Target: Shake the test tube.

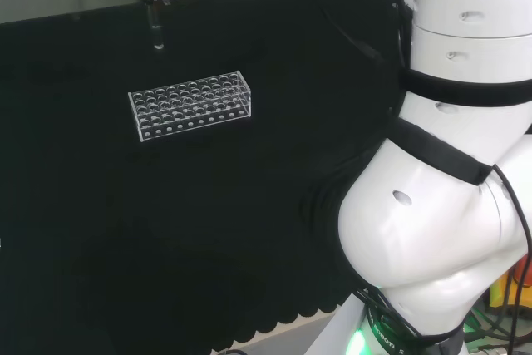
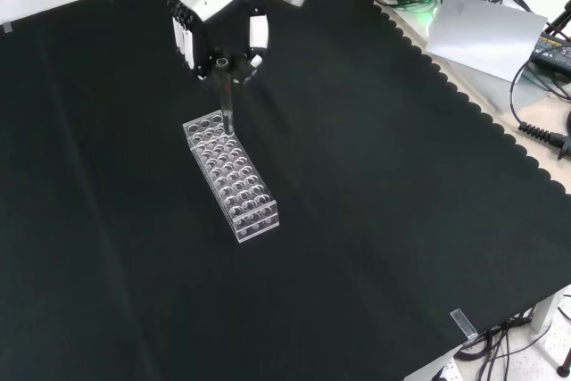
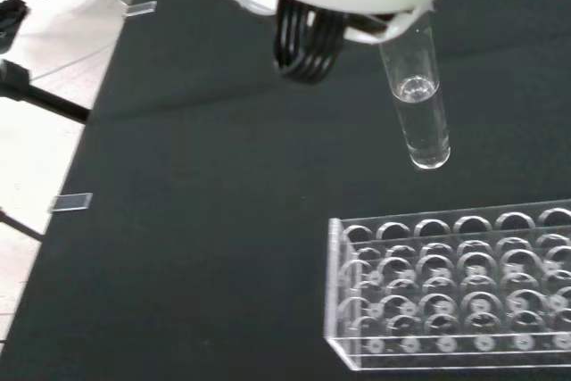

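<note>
my black and white hand grips the clear glass test tube by its top; its long axis hangs upright beneath my fingers, above the clear plastic rack, apart.

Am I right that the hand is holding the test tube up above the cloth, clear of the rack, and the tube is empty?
Not quite. The hand does hold the test tube above the cloth, clear of the rack, but the tube is not empty: the wrist view shows clear liquid filling its lower part.
</note>
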You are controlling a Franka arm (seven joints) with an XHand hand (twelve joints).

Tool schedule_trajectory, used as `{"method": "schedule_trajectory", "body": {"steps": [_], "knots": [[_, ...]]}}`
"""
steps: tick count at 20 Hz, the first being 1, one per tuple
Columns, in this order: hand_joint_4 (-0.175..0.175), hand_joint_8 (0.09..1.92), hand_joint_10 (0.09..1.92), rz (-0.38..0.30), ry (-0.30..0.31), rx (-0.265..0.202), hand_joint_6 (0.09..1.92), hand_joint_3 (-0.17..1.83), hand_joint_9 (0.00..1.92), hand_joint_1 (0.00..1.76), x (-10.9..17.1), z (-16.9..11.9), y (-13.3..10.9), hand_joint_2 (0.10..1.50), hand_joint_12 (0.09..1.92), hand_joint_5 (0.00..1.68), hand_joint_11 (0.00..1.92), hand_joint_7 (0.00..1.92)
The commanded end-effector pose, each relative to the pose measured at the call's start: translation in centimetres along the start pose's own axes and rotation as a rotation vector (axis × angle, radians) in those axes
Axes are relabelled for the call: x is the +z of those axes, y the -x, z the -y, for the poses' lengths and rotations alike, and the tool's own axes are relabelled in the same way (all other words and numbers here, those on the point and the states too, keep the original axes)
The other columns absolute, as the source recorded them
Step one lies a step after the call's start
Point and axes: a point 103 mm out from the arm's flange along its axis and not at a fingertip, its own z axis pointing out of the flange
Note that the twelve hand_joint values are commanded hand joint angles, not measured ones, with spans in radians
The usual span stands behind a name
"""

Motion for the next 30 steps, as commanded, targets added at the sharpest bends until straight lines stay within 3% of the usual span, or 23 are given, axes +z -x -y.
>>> {"method": "schedule_trajectory", "body": {"steps": [1,4,8,12,14,19,25,30], "knots": [[-0.175,0.74,0.66,0.057,0.025,0.162,0.73,0.78,1.50,1.32,-1.2,1.1,7.8,0.59,1.04,1.25,1.08,1.30],[-0.175,0.74,0.66,0.087,0.045,0.273,0.73,0.78,1.50,1.32,-2.5,2.1,12.9,0.59,1.04,1.25,1.08,1.30],[-0.175,0.74,0.66,0.106,0.077,0.385,0.73,0.78,1.50,1.32,-4.2,3.6,18.2,0.59,1.04,1.25,1.08,1.30],[-0.175,0.74,0.65,0.123,0.100,0.445,0.73,0.78,1.50,1.32,-5.4,4.4,20.9,0.59,1.04,1.25,1.08,1.30],[-0.175,0.74,0.65,0.116,0.105,0.452,0.73,0.78,1.50,1.32,-5.7,4.4,21.2,0.59,1.04,1.25,1.08,1.30],[-0.175,0.74,0.65,0.091,0.095,0.396,0.73,0.78,1.50,1.32,-5.0,3.6,18.9,0.59,1.04,1.25,1.08,1.30],[-0.175,0.74,0.65,0.050,0.062,0.264,0.73,0.78,1.50,1.32,-2.7,1.5,12.0,0.59,1.04,1.25,1.08,1.30],[-0.175,0.74,0.65,-0.037,0.032,0.178,0.73,0.78,1.50,1.32,-1.0,0.3,6.2,0.59,1.04,1.25,1.08,1.30]]}}
